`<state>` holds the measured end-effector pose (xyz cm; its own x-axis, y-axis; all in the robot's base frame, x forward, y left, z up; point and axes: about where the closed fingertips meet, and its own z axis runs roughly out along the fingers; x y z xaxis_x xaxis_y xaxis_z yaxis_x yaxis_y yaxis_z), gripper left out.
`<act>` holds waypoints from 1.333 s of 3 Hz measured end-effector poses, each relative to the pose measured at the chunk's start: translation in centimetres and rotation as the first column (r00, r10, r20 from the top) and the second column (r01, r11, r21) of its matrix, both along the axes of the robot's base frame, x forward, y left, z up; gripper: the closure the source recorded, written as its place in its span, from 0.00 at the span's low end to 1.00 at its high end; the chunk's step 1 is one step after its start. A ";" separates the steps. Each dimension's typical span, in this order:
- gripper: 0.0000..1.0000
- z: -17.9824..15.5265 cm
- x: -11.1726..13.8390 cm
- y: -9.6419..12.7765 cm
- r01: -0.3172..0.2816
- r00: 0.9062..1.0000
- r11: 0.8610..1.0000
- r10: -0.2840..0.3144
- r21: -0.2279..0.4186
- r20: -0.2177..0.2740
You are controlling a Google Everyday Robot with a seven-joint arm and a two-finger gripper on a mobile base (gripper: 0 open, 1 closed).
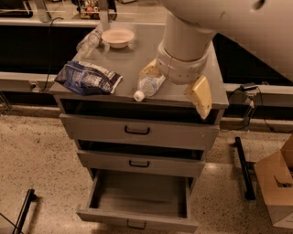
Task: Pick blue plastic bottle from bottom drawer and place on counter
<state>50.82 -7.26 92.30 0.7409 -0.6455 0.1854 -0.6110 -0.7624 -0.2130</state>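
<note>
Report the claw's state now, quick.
Claw: open, holding nothing, hovering over the front edge of the counter; the blue plastic bottle lies on the counter right beside it.

Arm [256, 32]: a broad, smooth off-white shell fills the upper right of the frame. One small dark round recess [258, 3] sits at the top edge. No cables or markings are visible.

Wrist [185, 39]: a plain cylindrical segment of the same off-white, at upper centre. It ends in a wider collar [181, 68] banded by ring seams.

Gripper [175, 93]: located just above frame centre, below the collar. Two fingers [201, 96] of pale yellow, flat and wedge-shaped, set wide apart. The right-hand one in frame tapers to a blunt tip.
</note>
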 end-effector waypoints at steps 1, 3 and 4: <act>0.00 -1.3 2.9 2.6 -0.143 0.990 0.986 0.143 -0.082 -0.007; 0.00 -1.7 8.6 5.6 -0.277 0.961 0.950 0.278 -0.142 -0.013; 0.00 -1.2 11.0 6.1 -0.309 0.949 0.940 0.315 -0.146 0.020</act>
